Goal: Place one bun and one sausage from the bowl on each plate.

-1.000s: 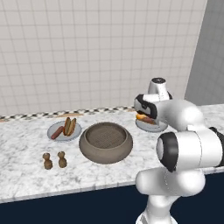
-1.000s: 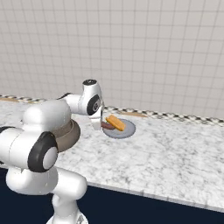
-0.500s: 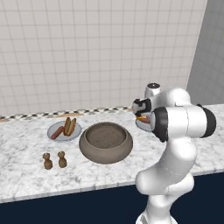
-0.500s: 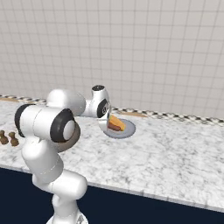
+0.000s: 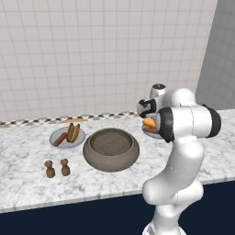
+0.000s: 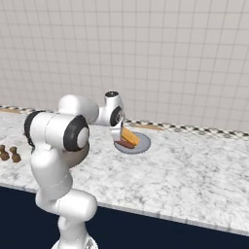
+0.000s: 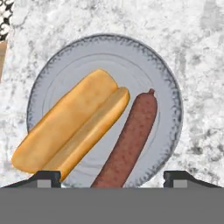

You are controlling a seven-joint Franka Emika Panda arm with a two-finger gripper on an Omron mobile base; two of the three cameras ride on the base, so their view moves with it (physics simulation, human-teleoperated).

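In the hand view, the right grey plate [image 7: 144, 65] holds a golden bun [image 7: 74, 127] and a red-brown sausage [image 7: 131, 140] side by side. My gripper [image 7: 111, 177] hangs open just above them, with its fingertips [image 7: 43, 177] wide apart and nothing between them. From the right base view the gripper [image 6: 118, 130] hovers at this plate's [image 6: 144, 142] left edge. The taupe-brown bowl [image 5: 110, 160] stands with nothing in it mid-counter. To its left, the other plate [image 5: 79, 137] carries a bun [image 5: 73, 131] and a sausage [image 5: 59, 139].
Two small brown shakers [image 5: 49, 169] [image 5: 65, 167] stand near the counter's front edge, left of the bowl. A tiled wall runs behind the counter. My own arm [image 5: 186, 121] covers most of the right plate in the left base view.
The arm's elbow and upper links have risen into a more upright pose. The hand has stayed over the right plate. Bun and sausage there have shifted.
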